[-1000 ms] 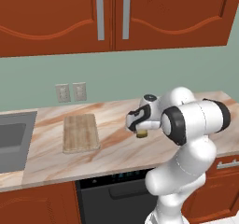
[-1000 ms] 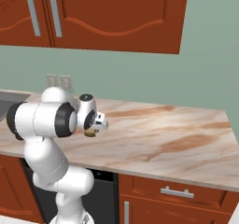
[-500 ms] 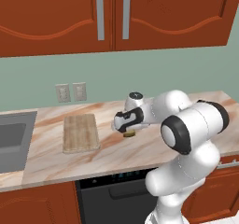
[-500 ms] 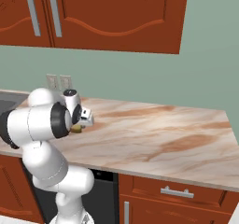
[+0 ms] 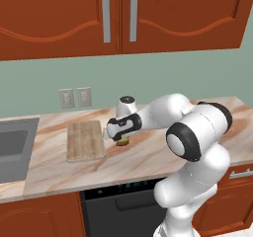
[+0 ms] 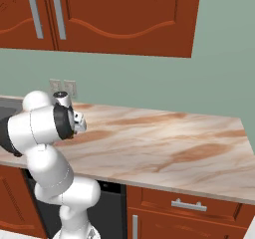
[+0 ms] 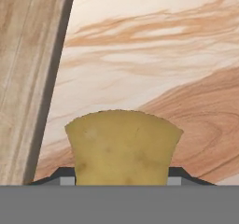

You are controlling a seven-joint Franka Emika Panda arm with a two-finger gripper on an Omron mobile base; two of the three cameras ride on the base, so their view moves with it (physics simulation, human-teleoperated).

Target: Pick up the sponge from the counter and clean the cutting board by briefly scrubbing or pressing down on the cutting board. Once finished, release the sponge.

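Left base view: sponge held beside the cutting board

Item 1. Gripper: pointed down over the counter, clamped on the sponge. In the hand view the sponge sits between the two dark finger tips, which press on its two sides.

Item 2. Sponge: small mustard-yellow block, just beside the right edge of the cutting board, over bare worktop. Whether its underside touches the stone cannot be told.

Item 3. Cutting board: light-tan wooden slab, flat on the counter. In the hand view its edge runs down the left side, with marbled counter to the right of it.

Item 4. Sink: grey basin, set in the counter left of the board.

Item 5. Wall outlets: two plates on the green wall behind the board.

Item 6. Upper cabinets: red-brown doors with grey handles.

Item 7. Right base view: long stretch of counter to the right of the arm.
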